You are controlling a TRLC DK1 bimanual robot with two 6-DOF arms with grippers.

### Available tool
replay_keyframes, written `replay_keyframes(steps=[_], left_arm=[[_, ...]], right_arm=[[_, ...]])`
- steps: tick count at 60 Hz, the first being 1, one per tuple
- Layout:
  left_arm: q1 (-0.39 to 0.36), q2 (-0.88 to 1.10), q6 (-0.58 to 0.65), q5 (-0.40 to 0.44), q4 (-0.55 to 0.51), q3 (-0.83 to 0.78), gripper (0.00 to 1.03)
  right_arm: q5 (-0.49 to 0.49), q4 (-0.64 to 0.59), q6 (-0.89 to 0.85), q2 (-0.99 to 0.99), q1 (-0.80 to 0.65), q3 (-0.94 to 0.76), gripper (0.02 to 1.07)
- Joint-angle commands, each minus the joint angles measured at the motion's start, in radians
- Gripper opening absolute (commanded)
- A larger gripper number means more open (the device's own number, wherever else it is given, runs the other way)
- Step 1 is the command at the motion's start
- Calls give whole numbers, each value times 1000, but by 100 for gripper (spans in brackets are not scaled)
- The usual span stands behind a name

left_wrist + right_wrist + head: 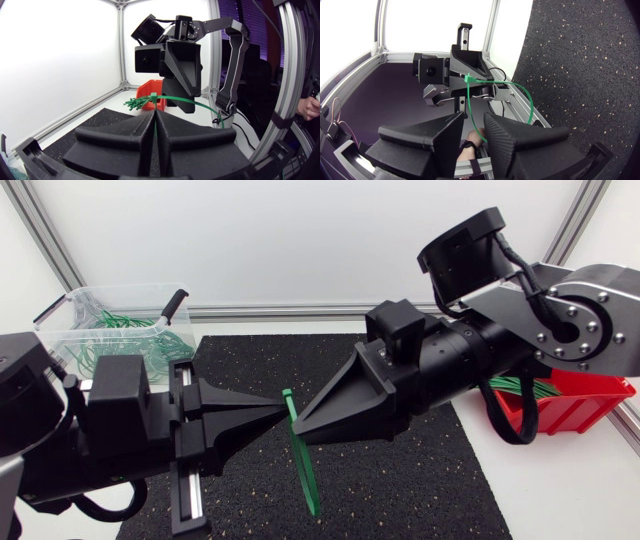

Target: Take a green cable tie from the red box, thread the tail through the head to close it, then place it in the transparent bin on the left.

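Head view: green cable tie (301,457) clenched in left gripper (277,410) — right gripper (300,428) seemingly released; threading unconfirmed, binning outstanding.

Bright, even light came off the white panels (300,240) behind the black foam mat (400,480), which burned out to featureless glare. The mat itself was matte, its pale speckles plain. Above the mat, the fingers of my left gripper (154,112) and right gripper (475,117) read as near-solid black, while the green cable tie (302,455) caught the light. Beside the mat, my wrist lenses bowed the frame rails (287,75) into curves.
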Motion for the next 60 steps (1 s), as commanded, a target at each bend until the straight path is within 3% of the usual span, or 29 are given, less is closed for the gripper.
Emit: replay_keyframes(steps=[1, 14, 22, 38, 45, 60], left_arm=[[4, 7, -17, 12, 15, 29, 4], [1, 9, -19, 12, 10, 29, 4], [-4, 9, -19, 12, 10, 28, 4], [-21, 3, -19, 12, 7, 25, 4], [-21, 1, -19, 12, 6, 23, 4], [-72, -20, -19, 5, 1, 5, 4]], right_arm=[[-2, -6, -17, -20, 6, -24, 31], [1, -6, -17, -26, 11, -19, 29], [1, -5, -18, -26, 17, -18, 21], [13, 1, -18, -21, 23, -15, 20], [28, 12, -17, -21, 20, -16, 8], [30, 8, -12, -8, 14, -4, 8]])
